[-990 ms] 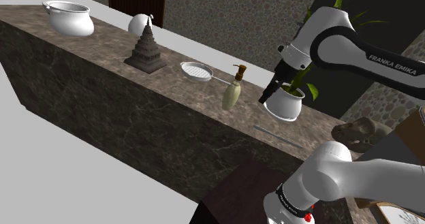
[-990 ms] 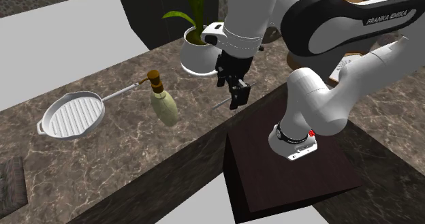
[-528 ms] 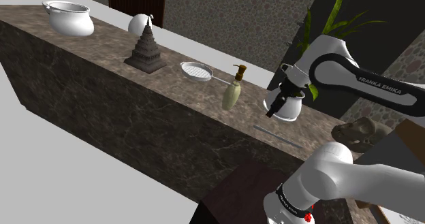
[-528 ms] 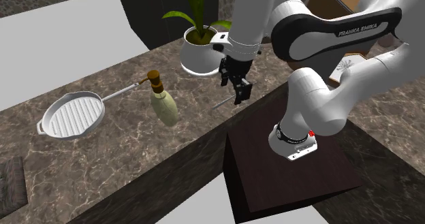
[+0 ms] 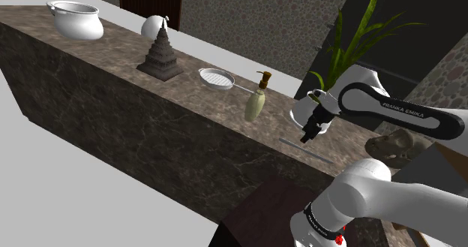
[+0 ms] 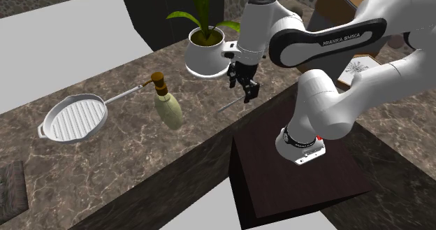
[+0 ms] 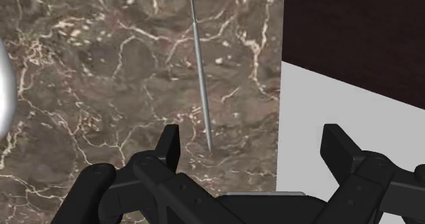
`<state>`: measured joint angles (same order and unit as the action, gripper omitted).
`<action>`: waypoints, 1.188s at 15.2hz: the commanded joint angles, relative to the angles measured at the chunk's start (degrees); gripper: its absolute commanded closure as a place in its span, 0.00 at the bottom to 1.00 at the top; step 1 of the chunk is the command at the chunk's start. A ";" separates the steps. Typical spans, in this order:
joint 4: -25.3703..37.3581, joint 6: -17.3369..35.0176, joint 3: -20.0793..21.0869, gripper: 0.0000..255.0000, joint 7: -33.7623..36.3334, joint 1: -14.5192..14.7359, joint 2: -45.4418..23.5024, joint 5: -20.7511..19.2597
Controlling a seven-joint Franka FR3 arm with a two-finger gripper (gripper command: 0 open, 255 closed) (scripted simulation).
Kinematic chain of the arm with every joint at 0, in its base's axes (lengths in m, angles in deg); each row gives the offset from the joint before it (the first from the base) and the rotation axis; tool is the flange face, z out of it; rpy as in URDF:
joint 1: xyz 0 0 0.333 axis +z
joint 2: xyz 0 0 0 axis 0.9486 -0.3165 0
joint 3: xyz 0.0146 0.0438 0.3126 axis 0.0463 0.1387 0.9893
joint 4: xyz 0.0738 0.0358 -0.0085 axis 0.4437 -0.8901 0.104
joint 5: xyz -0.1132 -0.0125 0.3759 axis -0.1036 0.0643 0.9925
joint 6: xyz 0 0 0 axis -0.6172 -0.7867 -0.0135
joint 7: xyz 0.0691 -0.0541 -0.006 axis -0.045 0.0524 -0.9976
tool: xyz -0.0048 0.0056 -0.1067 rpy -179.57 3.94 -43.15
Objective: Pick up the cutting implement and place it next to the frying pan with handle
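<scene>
The cutting implement is a thin grey knife (image 5: 304, 148) lying flat on the dark marbled counter (image 5: 112, 65) near its front edge, also visible as the knife (image 6: 229, 107). My black gripper (image 5: 307, 137) hangs open just above it, beside the white plant pot. In the wrist view the knife (image 7: 201, 86) stretches away from the open gripper (image 7: 252, 148), its near tip close to one finger (image 7: 168, 144), untouched. The white ridged frying pan (image 5: 217, 78) with a long handle lies further along the counter; the frying pan (image 6: 73, 118) is at the second exterior view's left.
A soap dispenser (image 5: 256, 101) stands between pan and knife. A white pot with a green plant (image 6: 205, 54) sits just behind the gripper. A dark pagoda figure (image 5: 160, 54), a white cooking pot (image 5: 75, 19) and a rock-like figure (image 5: 397, 143) also occupy the counter. The dark stand (image 6: 293, 173) abuts the counter.
The arm has folded downward, bringing the gripper from in front of the plant pot down toward the counter above the knife. The fingers stayed open. The knife has not moved.
</scene>
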<state>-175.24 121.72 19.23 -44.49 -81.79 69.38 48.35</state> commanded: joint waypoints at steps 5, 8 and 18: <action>-1.71 6.97 -9.56 0.00 -9.18 -2.79 -5.48 -7.14; -3.25 10.16 -10.75 0.00 -9.10 -2.79 -7.21 -8.12; -4.91 14.23 -12.26 0.00 -9.00 -2.63 -9.71 -9.31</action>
<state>-180.14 135.93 6.98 -53.49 -84.42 59.67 39.05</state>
